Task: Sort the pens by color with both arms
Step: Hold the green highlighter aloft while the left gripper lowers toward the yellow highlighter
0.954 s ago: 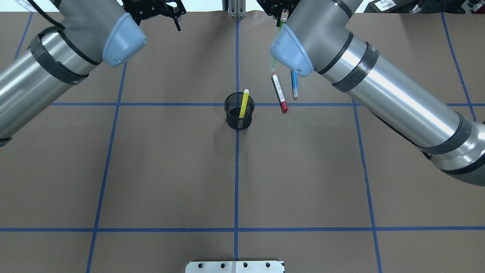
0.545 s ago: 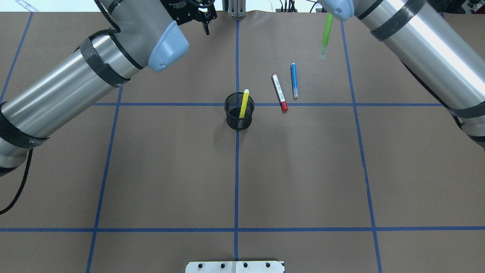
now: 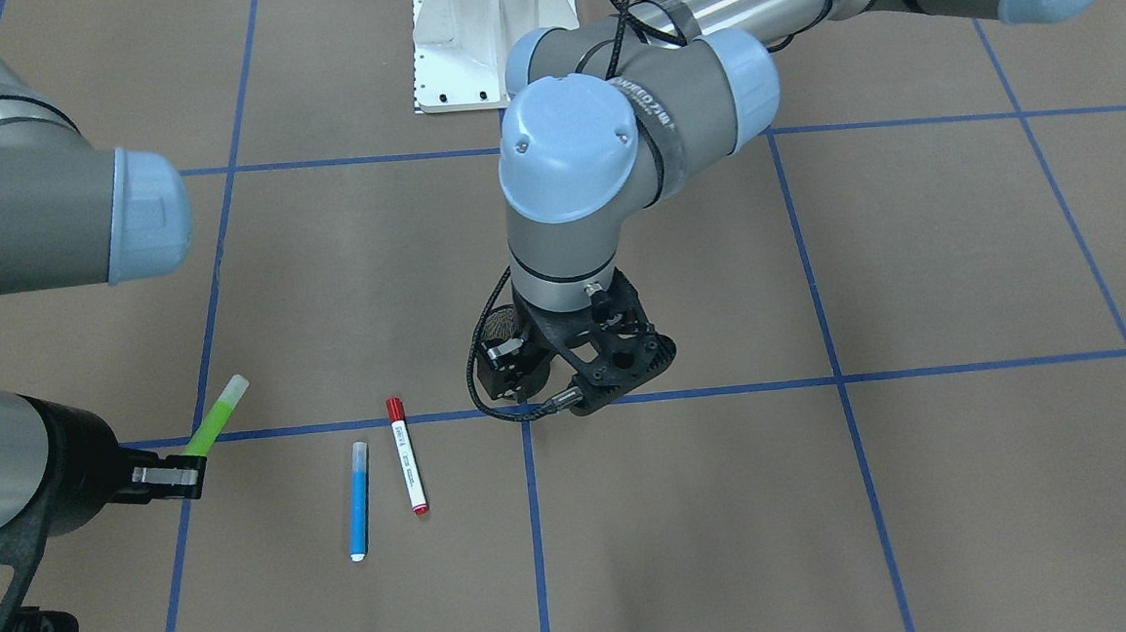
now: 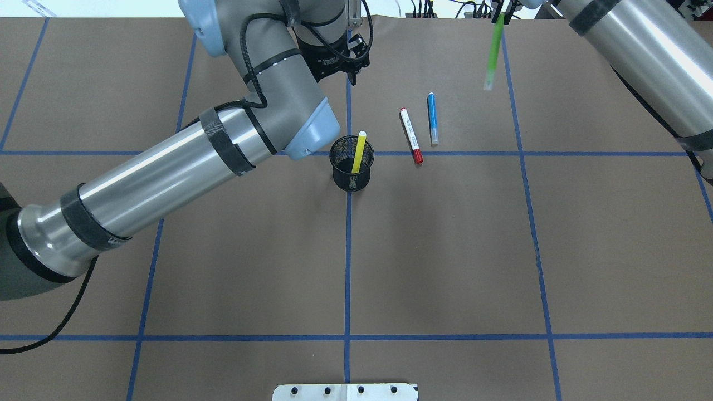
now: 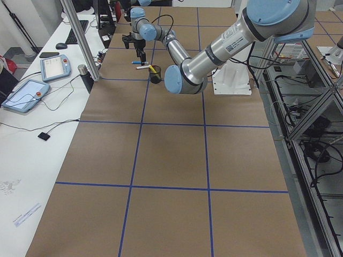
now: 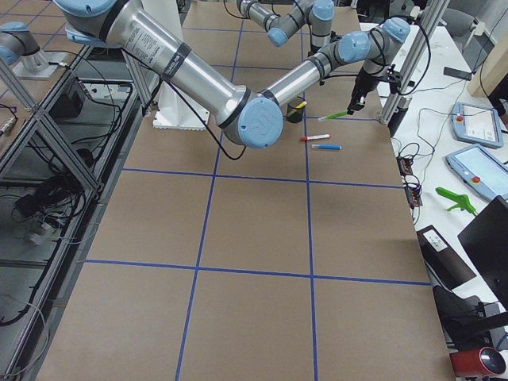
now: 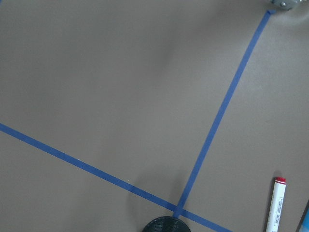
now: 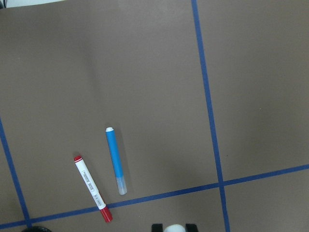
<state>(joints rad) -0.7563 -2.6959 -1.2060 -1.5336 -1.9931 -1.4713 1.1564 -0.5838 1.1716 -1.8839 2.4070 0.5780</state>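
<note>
Green pen [image 4: 492, 53] is in the air over the far right part of the bench [image 4: 445, 250], pinched near one end by the right gripper [image 3: 191, 471], fingers clamped on the barrel. The long free end hangs out, so move slowly and lower it close to the bench before letting go.

Yellow pen [image 4: 359, 151] stands in the black mesh cup [image 4: 351, 172] at the centre tape crossing. Red-capped pen [image 4: 410, 136] and blue pen [image 4: 431, 118] lie side by side, not touching, just right of the cup.

Left gripper [image 3: 513, 378] hovers past the cup; can't tell the finger gap. If it goes for the red-capped pen, set fingers across mid-barrel and don't nudge the blue one.
</note>
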